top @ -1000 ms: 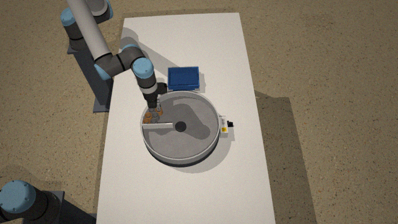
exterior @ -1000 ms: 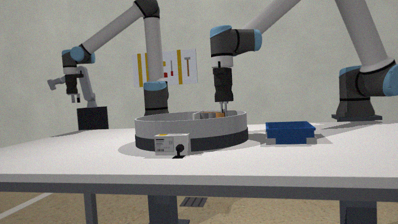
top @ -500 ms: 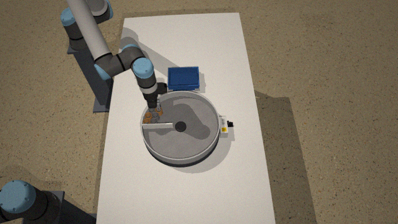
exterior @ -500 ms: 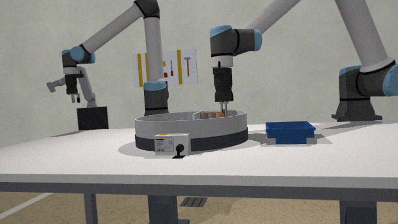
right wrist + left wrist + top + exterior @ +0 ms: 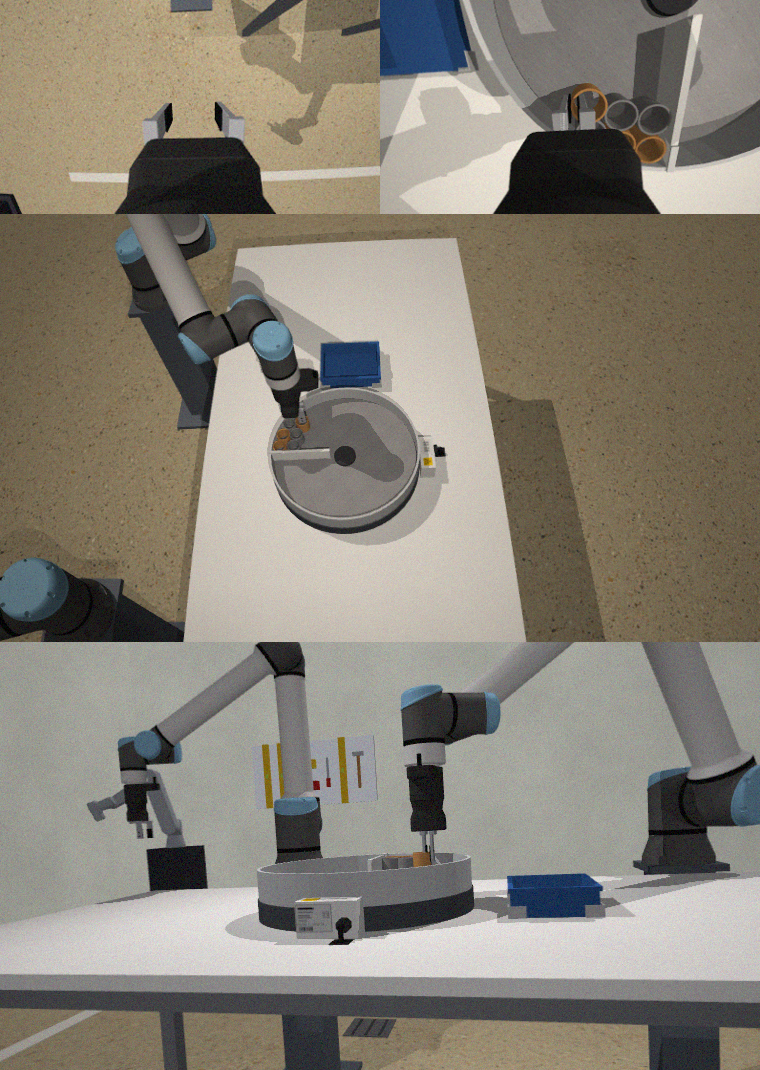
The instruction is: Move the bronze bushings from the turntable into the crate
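One bronze bushing at end effector
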Robot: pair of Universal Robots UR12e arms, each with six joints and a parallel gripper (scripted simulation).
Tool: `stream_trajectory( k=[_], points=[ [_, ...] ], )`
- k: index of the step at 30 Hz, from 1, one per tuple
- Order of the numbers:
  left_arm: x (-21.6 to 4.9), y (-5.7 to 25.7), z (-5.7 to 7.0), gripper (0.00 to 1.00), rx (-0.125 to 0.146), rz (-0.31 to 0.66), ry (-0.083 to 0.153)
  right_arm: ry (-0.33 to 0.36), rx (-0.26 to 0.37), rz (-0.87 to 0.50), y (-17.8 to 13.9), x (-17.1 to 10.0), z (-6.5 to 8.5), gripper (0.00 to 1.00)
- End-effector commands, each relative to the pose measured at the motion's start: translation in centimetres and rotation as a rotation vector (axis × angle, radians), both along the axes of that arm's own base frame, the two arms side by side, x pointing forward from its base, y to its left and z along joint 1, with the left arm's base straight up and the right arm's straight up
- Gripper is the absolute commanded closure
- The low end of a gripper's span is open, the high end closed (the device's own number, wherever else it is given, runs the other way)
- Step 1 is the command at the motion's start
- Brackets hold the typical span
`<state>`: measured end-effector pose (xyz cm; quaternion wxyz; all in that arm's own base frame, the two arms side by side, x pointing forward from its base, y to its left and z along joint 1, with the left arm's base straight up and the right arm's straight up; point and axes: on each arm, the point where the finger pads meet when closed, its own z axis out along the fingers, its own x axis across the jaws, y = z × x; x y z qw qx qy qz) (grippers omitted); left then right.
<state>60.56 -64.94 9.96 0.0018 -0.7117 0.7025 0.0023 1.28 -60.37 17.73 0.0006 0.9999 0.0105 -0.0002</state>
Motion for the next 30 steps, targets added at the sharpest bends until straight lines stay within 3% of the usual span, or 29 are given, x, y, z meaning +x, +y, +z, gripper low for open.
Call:
stream_trajectory(
  k=[1, 8, 13, 30],
  points=[
    [0.0, -0.5, 2.0, 1.0, -0.012, -0.001, -0.003, 0.0, 0.001, 0.001, 0.0, 0.1, 0.0, 0.0],
    [0.0, -0.5, 5.2, 1.0, -0.012, -0.001, -0.004, 0.0, 0.001, 0.001, 0.0, 0.1, 0.0, 0.0],
    [0.0, -0.5, 6.6, 1.0, -0.012, -0.001, -0.004, 0.0, 0.001, 0.001, 0.0, 0.1, 0.0, 0.0],
    [-0.1, -0.4, 6.7, 1.0, -0.009, -0.001, -0.002, 0.0, 0.001, 0.001, 0.0, 0.1, 0.0, 0.0]
  ],
)
